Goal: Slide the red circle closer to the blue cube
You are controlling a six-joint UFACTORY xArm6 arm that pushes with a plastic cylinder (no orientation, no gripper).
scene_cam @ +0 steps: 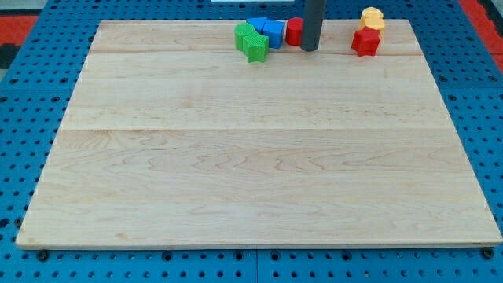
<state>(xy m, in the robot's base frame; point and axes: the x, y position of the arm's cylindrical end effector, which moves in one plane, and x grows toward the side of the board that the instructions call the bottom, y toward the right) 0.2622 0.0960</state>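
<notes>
In the camera view the red circle (294, 31) sits at the bench (251, 157) top edge, just right of the blue cube (273, 32) and seemingly touching it. My tip (310, 49) (no gripper fitted, so it holds nothing) rests against the circle's right side, so I judge the slide all but done, with at most a final nudge left.

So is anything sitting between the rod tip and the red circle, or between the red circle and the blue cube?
Nothing visible. My tip sits just to the view's right of the red circle, which already sits right beside the blue cube on its left.

Red circle (293, 31) sits just right of the blue cube (273, 32), near the view's top.
</notes>
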